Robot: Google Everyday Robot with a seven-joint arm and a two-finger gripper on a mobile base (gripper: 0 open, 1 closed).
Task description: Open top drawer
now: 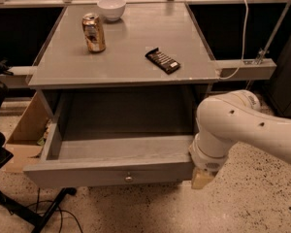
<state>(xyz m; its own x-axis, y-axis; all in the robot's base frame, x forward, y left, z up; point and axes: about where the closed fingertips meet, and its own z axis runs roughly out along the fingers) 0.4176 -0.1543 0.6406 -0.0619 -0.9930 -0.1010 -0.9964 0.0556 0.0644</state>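
Gripper: low right, over speckled floor.
Can: upright on tabletop, far up-left of gripper.
Bowl: beyond can, farthest.
Chocolate bar: flat, above gripper, slightly left.

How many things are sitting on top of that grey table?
3: white bowl at the back, can in front of it, dark bar towards the right. The gripper is at the right front corner of the open top drawer.
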